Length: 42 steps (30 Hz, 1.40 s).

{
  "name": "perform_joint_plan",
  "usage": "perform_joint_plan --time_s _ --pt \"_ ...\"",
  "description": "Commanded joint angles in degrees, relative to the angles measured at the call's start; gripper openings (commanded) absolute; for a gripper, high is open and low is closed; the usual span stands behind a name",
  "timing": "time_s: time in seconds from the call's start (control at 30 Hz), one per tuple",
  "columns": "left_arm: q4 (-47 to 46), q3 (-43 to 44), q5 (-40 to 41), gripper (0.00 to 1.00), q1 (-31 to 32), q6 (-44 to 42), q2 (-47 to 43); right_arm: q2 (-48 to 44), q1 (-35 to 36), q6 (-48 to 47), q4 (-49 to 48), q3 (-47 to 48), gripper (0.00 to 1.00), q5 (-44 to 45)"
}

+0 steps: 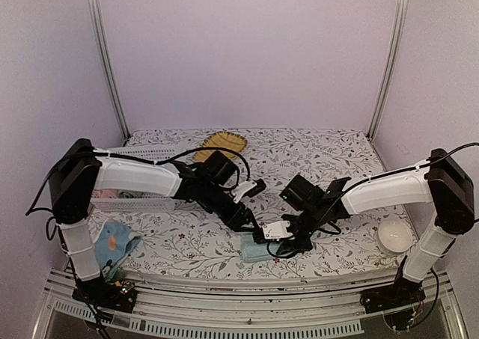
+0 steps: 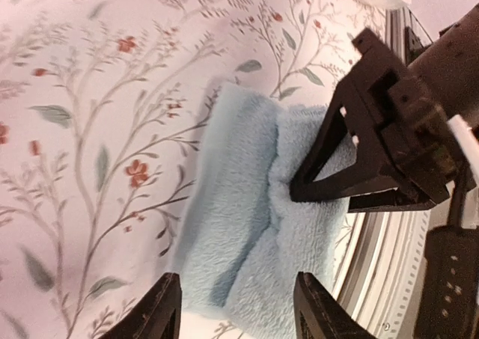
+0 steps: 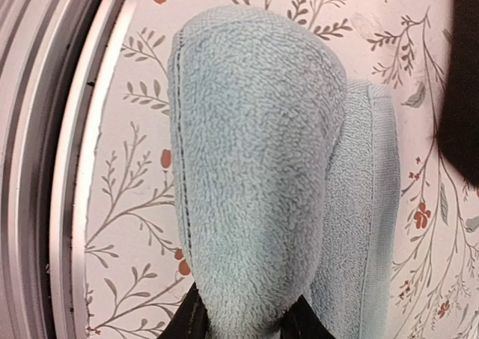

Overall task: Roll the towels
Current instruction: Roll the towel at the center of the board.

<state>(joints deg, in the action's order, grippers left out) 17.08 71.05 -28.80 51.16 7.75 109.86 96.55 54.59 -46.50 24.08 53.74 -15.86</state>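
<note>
Desk (image 1: 322, 148) covered with floral-print cloth. Yellow ribbed leaf-shaped tray (image 1: 222, 142) at far edge, centre. White perforated basket (image 1: 123, 200) on left side. White round bowl-like object (image 1: 394, 238) near right front corner.

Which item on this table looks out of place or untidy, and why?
The printed towel lies crumpled at the table's near left corner, not rolled. The plain towel in the right claw looks fine.
</note>
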Motion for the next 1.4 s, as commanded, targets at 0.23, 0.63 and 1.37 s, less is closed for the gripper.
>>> perform_joint_plan --time_s 0.23,0.63,1.37 --pt "-27.76 -30.75 26.94 0.53 4.77 3.48 -31.19 14.81 -6.65 -1.06 26.65 14.53 0.14 -19.28" --pt "-24.52 -32.35 60.95 0.45 29.93 -9.22 -27.49 28.62 -10.92 -4.0 39.46 26.27 0.13 -26.75" --pt "-9.95 -5.55 55.67 0.57 30.4 -27.46 3.79 36.19 -13.83 -4.58 47.35 32.55 0.12 -33.65"
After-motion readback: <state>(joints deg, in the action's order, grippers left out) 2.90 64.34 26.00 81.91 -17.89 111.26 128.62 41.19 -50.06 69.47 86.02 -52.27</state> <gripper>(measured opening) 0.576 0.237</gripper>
